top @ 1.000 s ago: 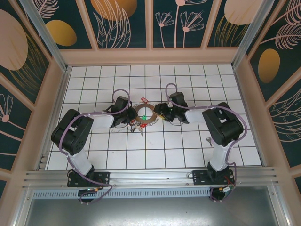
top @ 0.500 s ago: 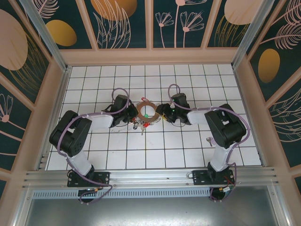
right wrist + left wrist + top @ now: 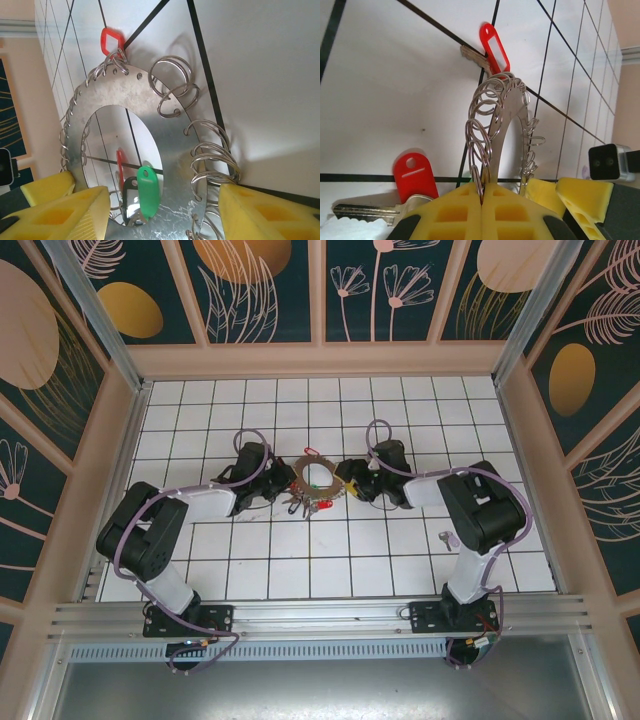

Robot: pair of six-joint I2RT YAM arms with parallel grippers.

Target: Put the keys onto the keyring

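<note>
Top: keyring (image 3: 297,478) sits mid-desk (image 3: 400,400) between the two arms. Its open face is up at the camera and reads near-round, so no real long axis there. A bunch of keys (image 3: 300,506) fans out from its near edge toward the bases. Left pincer (image 3: 285,492) is on the ring's left rim, right pincer (image 3: 345,481) at its right rim.

Left wrist: the pads are pressed together on the keyring's edge (image 3: 496,135), and that is the only hold I can see. The ring is edge-on here and runs straight away from the pads toward a red-headed key (image 3: 495,47). A second red-headed key (image 3: 415,177) lies on the desk by the pads, shank along the picture's bottom edge, tip left.
Risk: it's a thin rim grip. Any side push from the other arm could pivot the ring in the pads or pop it out, I think.

Right wrist: the right pincer (image 3: 162,210) is spread, one finger either side of the keyring (image 3: 127,92). I can't tell if either finger touches it. A green-headed key (image 3: 147,192) hangs in the opening, head up.
Risk: split rings (image 3: 172,92) crowd the rim, so closing here could snag or bend one. A finger could also catch the green-headed key and drag the ring off the left grip.
</note>
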